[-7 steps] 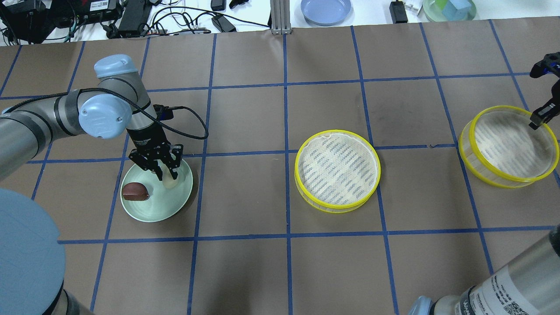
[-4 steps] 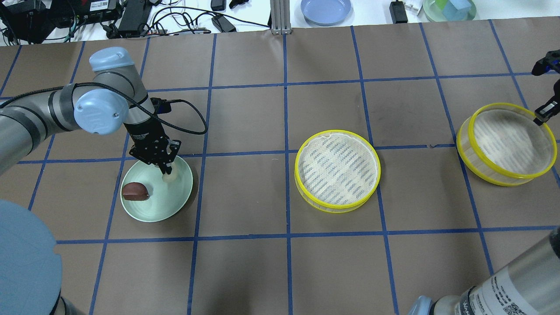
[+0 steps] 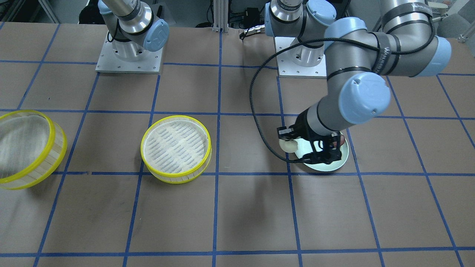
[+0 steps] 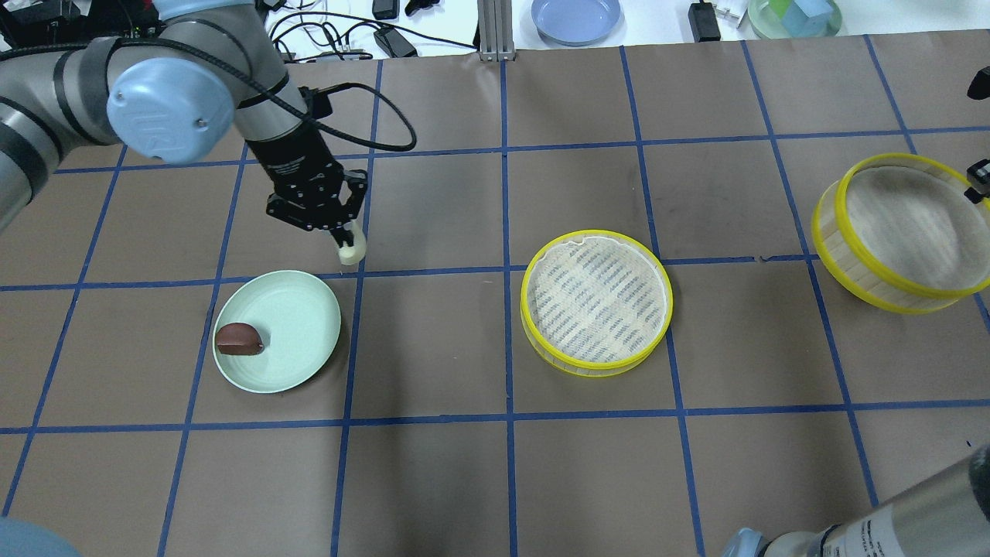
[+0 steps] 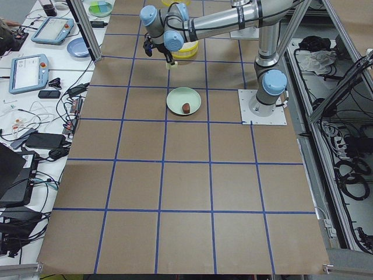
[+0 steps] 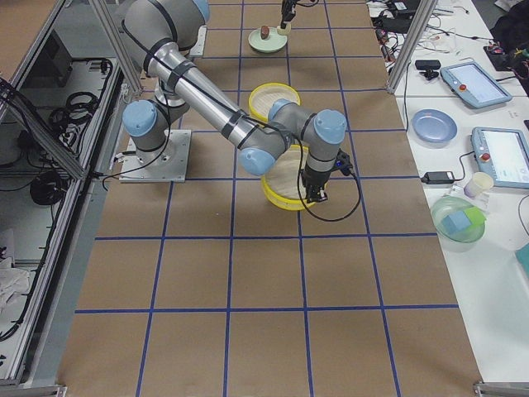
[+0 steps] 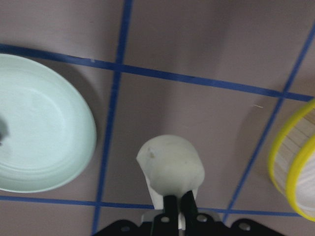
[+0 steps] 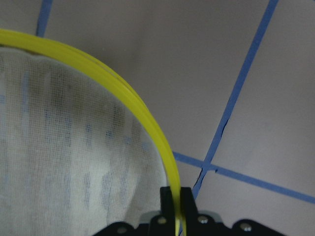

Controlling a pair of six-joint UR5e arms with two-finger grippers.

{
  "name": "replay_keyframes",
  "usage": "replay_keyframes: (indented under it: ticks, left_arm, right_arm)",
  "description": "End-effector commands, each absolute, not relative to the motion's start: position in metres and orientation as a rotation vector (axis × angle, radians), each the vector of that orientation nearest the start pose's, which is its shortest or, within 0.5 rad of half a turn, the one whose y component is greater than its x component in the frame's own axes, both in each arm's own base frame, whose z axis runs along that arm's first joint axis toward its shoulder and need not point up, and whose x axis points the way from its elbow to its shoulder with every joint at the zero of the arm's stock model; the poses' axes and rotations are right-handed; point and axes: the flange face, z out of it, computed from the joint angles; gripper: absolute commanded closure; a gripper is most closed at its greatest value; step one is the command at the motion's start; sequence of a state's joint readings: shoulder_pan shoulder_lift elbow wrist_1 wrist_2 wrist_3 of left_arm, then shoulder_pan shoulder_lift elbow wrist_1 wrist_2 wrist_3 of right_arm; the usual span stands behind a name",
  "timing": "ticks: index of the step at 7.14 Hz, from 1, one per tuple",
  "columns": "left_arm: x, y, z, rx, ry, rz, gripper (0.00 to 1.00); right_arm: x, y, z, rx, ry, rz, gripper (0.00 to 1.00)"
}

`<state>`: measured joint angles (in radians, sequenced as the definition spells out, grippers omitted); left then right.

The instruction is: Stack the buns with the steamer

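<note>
My left gripper (image 4: 345, 241) is shut on the cream-white bun (image 4: 350, 252) and holds it in the air just beyond the far right rim of the pale green plate (image 4: 305, 305). The bun also shows in the left wrist view (image 7: 170, 167). The dark reddish-brown bun (image 4: 238, 340) lies on the plate's left side. One steamer tray (image 4: 525, 302) sits flat at the table's middle. My right gripper (image 4: 978, 182) is shut on the yellow rim of the second steamer tray (image 4: 834, 249) and holds it lifted and tilted at the far right; the pinched rim shows in the right wrist view (image 8: 147, 123).
A blue plate (image 4: 576, 17), a green bowl with blocks (image 4: 797, 15) and cables and power bricks (image 4: 309, 39) lie beyond the table's far edge. The two arm bases (image 3: 130, 55) stand at the robot's side of the table.
My left gripper has lifted the cream-white bun off the plate and carried it away and to the right. My right gripper has raised the second tray higher.
</note>
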<state>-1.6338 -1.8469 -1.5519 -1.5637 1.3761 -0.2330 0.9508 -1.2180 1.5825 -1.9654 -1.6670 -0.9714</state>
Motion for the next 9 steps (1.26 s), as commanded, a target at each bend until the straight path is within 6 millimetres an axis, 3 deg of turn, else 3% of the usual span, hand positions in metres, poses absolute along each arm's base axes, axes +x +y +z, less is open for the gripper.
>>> replay_keyframes:
  ticks: [1,3,4,5,6,7,9]
  left_arm:
    - [-0.309,-0.531,0.361,-0.333,3.406,0.382,1.00]
    - [-0.360,-0.508,0.324,-0.244,3.523,0.426,1.00]
    - [-0.368,-0.494,0.290,-0.200,3.516,0.437,1.00]
    - [-0.368,-0.489,0.266,-0.197,3.516,0.438,1.00]
    - [-0.371,-0.489,0.253,-0.194,3.509,0.464,1.00]
    - [-0.383,-0.480,0.243,-0.158,3.496,0.485,0.77]
    - [-0.388,-0.487,0.256,-0.121,3.534,0.363,0.02]
  right_arm:
    - [-0.203,-0.561,0.361,-0.419,3.164,0.148,1.00]
    - [-0.108,-0.550,0.399,-0.242,3.174,0.195,1.00]
    - [-0.070,-0.544,0.412,-0.080,3.195,0.191,1.00]
    - [-0.038,-0.537,0.414,-0.045,3.210,0.191,1.00]
    - [-0.011,-0.525,0.417,0.014,3.220,0.180,1.00]
    - [0.012,-0.521,0.412,0.011,3.227,0.190,1.00]
    - [0.018,-0.521,0.407,0.032,3.227,0.202,1.00]
